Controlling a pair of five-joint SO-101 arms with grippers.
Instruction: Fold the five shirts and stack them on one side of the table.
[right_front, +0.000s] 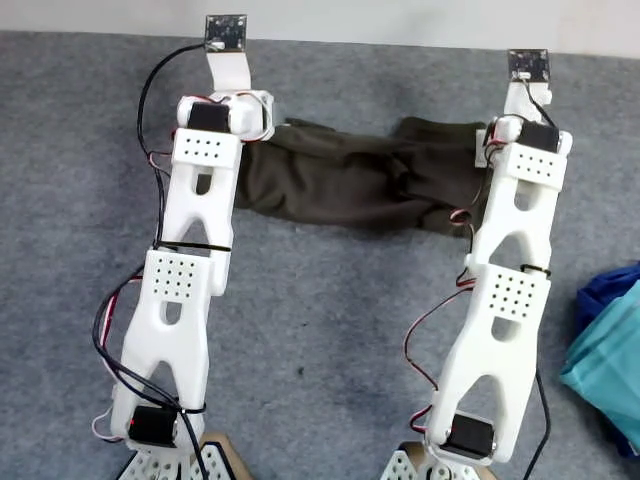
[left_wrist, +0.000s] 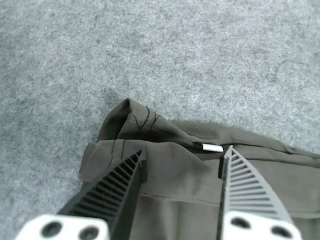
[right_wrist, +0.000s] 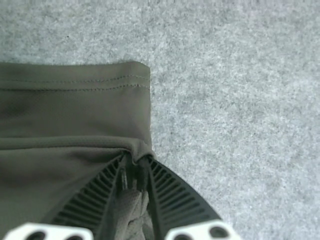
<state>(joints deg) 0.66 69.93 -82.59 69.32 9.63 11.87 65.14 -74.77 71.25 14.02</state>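
high: I look straight down on the table (right_front: 330, 330) from above | left wrist: I sit close over the dark olive shirt (right_front: 340, 185), facing down past the left gripper (left_wrist: 185, 150) | right wrist: equally close, past the right gripper (right_wrist: 136, 159) | shared: shirt and table

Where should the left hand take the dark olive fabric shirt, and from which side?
Likely the raised, bunched fold at the dark olive fabric shirt's end, from straight above. It seems to stand off the grey felt table, so a finger fits each side, and the open left hand hangs over that end. The right hand is shut on the opposite hem.
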